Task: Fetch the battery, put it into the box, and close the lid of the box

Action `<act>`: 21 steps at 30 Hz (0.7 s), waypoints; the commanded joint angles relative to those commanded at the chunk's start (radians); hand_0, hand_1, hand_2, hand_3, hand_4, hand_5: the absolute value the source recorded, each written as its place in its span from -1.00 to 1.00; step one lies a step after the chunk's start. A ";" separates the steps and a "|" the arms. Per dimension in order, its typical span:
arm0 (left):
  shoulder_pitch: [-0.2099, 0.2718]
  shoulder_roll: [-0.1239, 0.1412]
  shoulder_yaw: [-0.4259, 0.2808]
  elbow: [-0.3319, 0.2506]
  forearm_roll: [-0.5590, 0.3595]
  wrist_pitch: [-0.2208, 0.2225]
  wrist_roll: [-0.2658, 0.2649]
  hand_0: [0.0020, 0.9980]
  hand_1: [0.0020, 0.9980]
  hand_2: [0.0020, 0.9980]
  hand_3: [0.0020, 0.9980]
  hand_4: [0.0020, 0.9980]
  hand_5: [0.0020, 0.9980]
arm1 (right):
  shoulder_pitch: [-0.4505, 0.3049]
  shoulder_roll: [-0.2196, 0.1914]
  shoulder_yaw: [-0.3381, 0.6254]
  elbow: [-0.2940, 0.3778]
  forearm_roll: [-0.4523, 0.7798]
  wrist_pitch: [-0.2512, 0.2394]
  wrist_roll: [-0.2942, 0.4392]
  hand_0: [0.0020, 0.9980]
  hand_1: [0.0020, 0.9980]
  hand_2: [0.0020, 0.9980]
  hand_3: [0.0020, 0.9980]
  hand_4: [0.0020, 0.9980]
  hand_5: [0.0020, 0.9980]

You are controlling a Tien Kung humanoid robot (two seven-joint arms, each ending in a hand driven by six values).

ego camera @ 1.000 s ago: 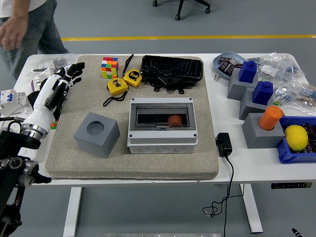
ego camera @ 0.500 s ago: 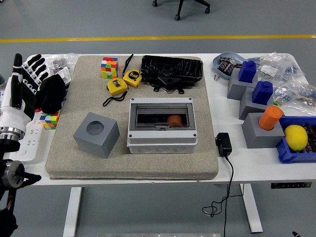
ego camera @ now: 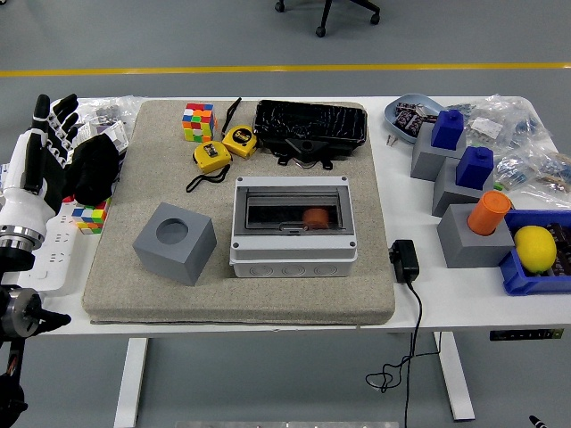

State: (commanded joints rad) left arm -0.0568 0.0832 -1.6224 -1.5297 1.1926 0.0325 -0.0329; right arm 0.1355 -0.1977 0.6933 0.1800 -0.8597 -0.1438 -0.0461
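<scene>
The grey box sits in the middle of the beige mat. Its dark see-through lid is shut. An orange battery shows through the lid, inside the box. My left hand is at the far left edge of the table, well away from the box, fingers spread and holding nothing. My right hand is out of view.
A grey cube with a round hole stands left of the box. Two yellow tape measures, a colour cube and a black tray lie behind. Grey and blue blocks, an orange cylinder, a lemon and a black adapter are right.
My left arm has pulled back from over the mat's left side to the table's far left edge. The person at the top left has left the view.
</scene>
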 joint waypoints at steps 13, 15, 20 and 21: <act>-0.001 -0.002 -0.016 0.005 -0.036 0.006 -0.007 0.61 0.60 0.53 0.90 1.00 1.00 | -0.002 -0.005 -0.047 0.000 0.055 -0.001 0.023 0.91 0.72 0.65 0.64 1.00 1.00; -0.001 0.000 -0.013 0.006 -0.035 0.009 -0.011 0.61 0.60 0.53 0.90 1.00 1.00 | -0.002 -0.005 -0.051 0.000 0.060 -0.002 0.025 0.91 0.72 0.65 0.64 1.00 1.00; -0.001 -0.008 -0.021 0.019 -0.012 -0.003 -0.031 1.00 1.00 0.95 0.54 1.00 1.00 | -0.003 -0.005 -0.055 0.000 0.065 -0.001 0.028 0.89 0.70 0.64 0.64 1.00 1.00; 0.000 -0.007 -0.020 0.024 -0.024 -0.010 -0.037 1.00 1.00 0.95 0.54 1.00 1.00 | -0.003 -0.005 -0.053 0.000 0.062 0.000 0.027 0.89 0.70 0.64 0.64 1.00 1.00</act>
State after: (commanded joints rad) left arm -0.0573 0.0764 -1.6428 -1.5052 1.1688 0.0221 -0.0697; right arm 0.1323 -0.2023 0.6405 0.1800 -0.7977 -0.1440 -0.0189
